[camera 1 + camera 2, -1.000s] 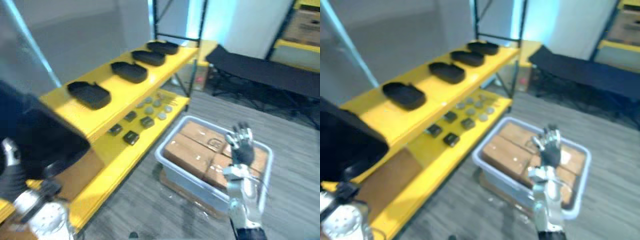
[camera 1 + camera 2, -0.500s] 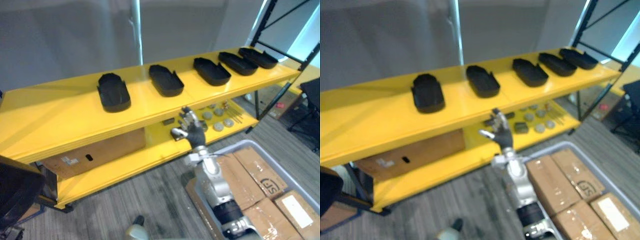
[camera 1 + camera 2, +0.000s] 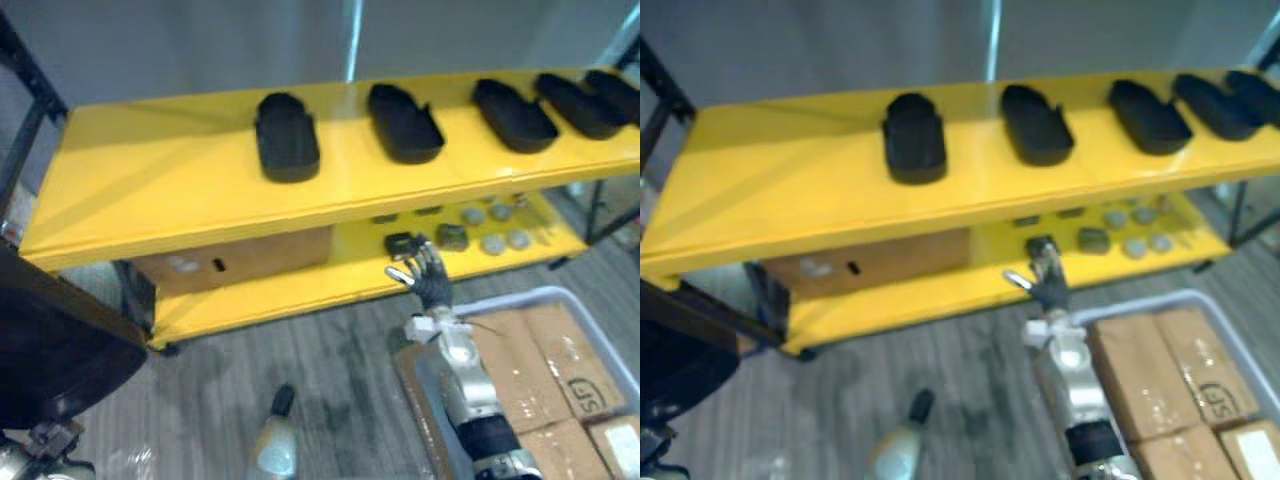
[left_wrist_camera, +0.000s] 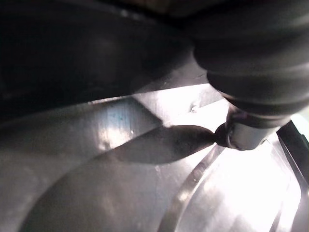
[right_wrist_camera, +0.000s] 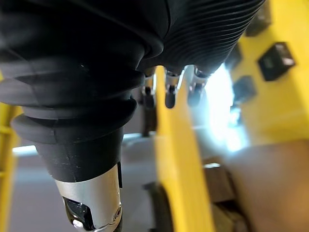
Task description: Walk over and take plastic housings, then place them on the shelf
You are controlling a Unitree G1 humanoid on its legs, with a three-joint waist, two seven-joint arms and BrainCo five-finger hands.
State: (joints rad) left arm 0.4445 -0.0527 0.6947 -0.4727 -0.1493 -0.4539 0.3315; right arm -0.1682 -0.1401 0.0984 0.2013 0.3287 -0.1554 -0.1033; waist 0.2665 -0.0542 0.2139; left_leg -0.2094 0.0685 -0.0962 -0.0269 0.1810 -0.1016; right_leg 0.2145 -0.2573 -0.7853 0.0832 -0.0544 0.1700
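Pale plastic bin (image 3: 540,294) on grey floor (image 3: 330,385), packed with brown cardboard boxes (image 3: 560,362). Behind it, grey discs (image 3: 494,243) lie beside small dark blocks (image 3: 400,243). A long flat carton (image 3: 240,262) lies farther left.

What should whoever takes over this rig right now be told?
Right robot hand: open, empty, raised in front of the lower shelf level.
Left robot hand: state unclear; a large dark shape by that arm may be a housing.
Done: five plastic housings lie in a row on top of the yellow shelf.
Left: confirm what the left arm carries, then probably place it on the bare left end of the shelf.
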